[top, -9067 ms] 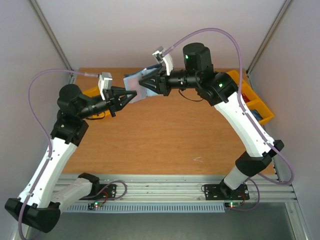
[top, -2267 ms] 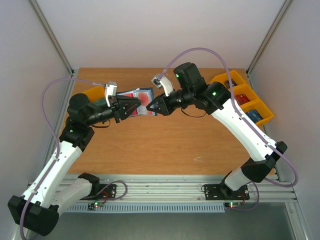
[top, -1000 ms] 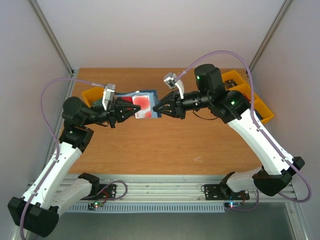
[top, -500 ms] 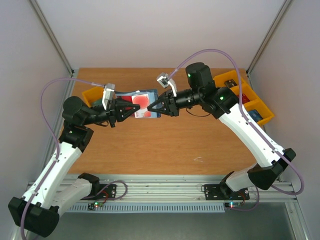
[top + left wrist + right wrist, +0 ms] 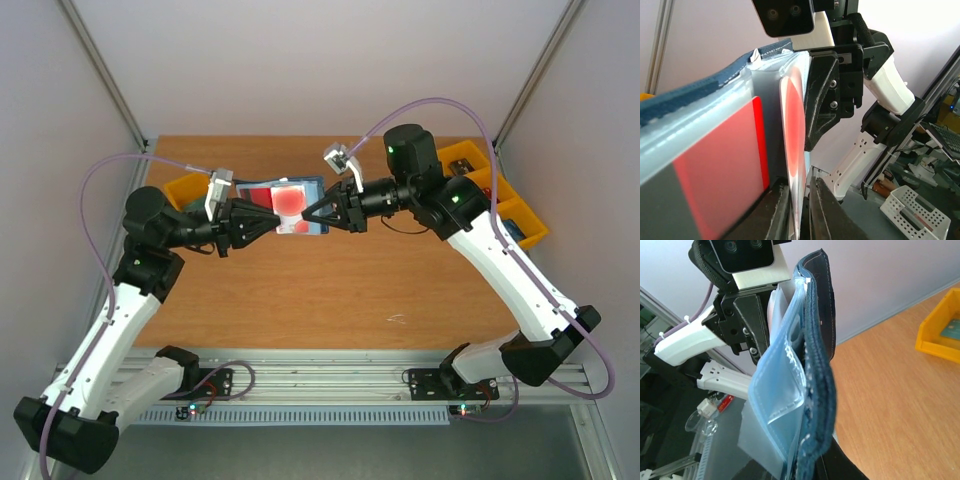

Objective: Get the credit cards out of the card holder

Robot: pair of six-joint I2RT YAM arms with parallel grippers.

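Note:
The card holder (image 5: 300,207), navy with pale blue sleeves, hangs in the air between both grippers above the table's far middle. My right gripper (image 5: 314,218) is shut on its navy cover (image 5: 818,360) at the lower edge, with an empty translucent sleeve (image 5: 777,405) splayed beside it. A whitish credit card with a red patch (image 5: 794,135) stands edge-on between the fingers of my left gripper (image 5: 802,212). It lies against the left finger, with a thin dark gap to the right finger (image 5: 824,210). Another red card (image 5: 715,175) sits in a sleeve to the left.
Yellow bins (image 5: 505,205) line the table's right edge, one holding a card-like item (image 5: 952,330). Another yellow bin (image 5: 185,187) sits behind my left arm. Bare wooden tabletop (image 5: 330,290) lies under and in front of the grippers.
My left gripper's jaws have eased slightly apart around the white and red card. The right gripper closed on the holder's cover and moved frontward and down with it.

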